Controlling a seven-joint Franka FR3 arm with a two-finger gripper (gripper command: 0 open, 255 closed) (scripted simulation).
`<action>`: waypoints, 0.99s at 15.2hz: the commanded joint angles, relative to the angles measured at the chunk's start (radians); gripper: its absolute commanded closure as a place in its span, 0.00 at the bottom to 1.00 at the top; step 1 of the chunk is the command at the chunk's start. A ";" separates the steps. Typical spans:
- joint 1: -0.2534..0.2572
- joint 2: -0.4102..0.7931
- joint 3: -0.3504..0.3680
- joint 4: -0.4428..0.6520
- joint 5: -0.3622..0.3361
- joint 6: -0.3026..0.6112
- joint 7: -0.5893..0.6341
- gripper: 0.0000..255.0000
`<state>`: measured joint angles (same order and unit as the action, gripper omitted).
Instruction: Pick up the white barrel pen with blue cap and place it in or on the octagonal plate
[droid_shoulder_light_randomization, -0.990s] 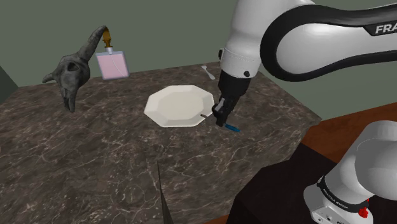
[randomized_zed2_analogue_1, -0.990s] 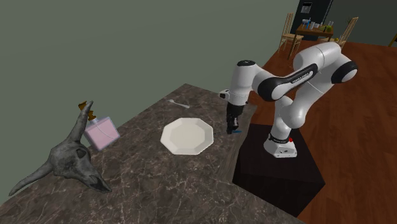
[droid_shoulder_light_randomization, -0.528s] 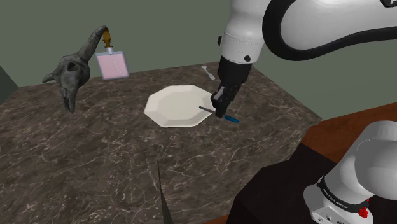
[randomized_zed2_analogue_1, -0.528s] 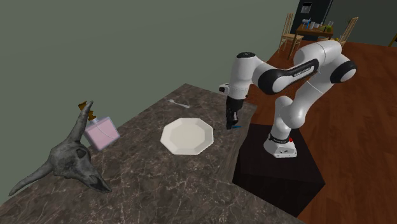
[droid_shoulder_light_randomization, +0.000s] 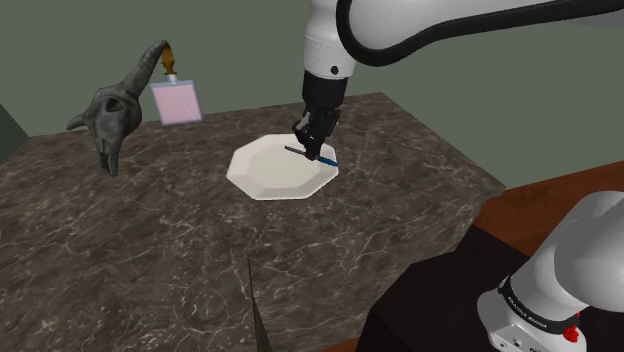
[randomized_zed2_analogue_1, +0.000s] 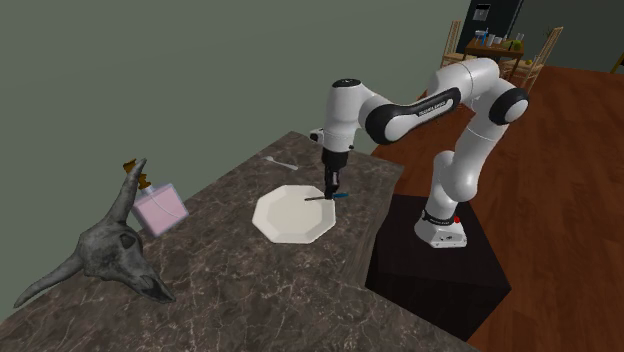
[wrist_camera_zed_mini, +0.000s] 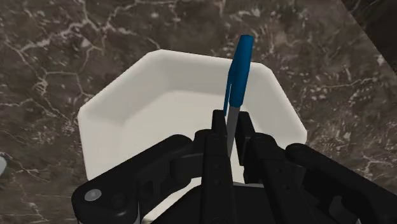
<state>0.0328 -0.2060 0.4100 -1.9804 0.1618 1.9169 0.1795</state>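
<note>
Pincer (wrist_camera_zed_mini: 232, 130) is clamped on the pen (wrist_camera_zed_mini: 239, 75), 2 fingers tight on the barrel. The barrel's lower end is buried between the fingers. The blue cap sticks out past the fingertips, and the visible bit of barrel reads grey, not white.

Pen is held over the octagonal plate (droid_shoulder_light_randomization: 262, 172), at the plate's right edge in the shoulder view. Pen is slanted in the shoulder view, and I can't tell if the cap end touches the plate.

Second exterior view: pincer (randomized_zed2_analogue_1: 331, 190) points down, with the pen (randomized_zed2_analogue_1: 324, 197) a thin dark line with a blue tip. Shoulder view: the arm's upper part is cut off by the top edge.

1 small whitish item (randomized_zed2_analogue_1: 280, 161) lies past the plate, too small to identify. A dark spike (droid_shoulder_light_randomization: 255, 312) sits at the counter's near edge; can't say what it is.

The counter (droid_shoulder_light_randomization: 150, 250) is dark veined marble. An animal skull (droid_shoulder_light_randomization: 112, 112) and a pink bottle (droid_shoulder_light_randomization: 176, 101) stand at the far side, well apart from the plate.

Room: grey-green walls and a reddish wood floor (randomized_zed2_analogue_1: 560, 200). The black stand (randomized_zed2_analogue_1: 440, 270) sits against the counter edge. Chairs (randomized_zed2_analogue_1: 458, 55) are far back.
</note>
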 joint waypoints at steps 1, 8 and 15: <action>-0.012 0.081 0.002 0.081 -0.033 -0.005 0.003 1.00; -0.017 0.306 0.002 0.307 -0.127 -0.024 0.019 1.00; -0.018 0.310 0.001 0.218 -0.127 0.069 0.015 1.00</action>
<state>0.0162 0.1063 0.4118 -1.7465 0.0328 1.9718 0.1970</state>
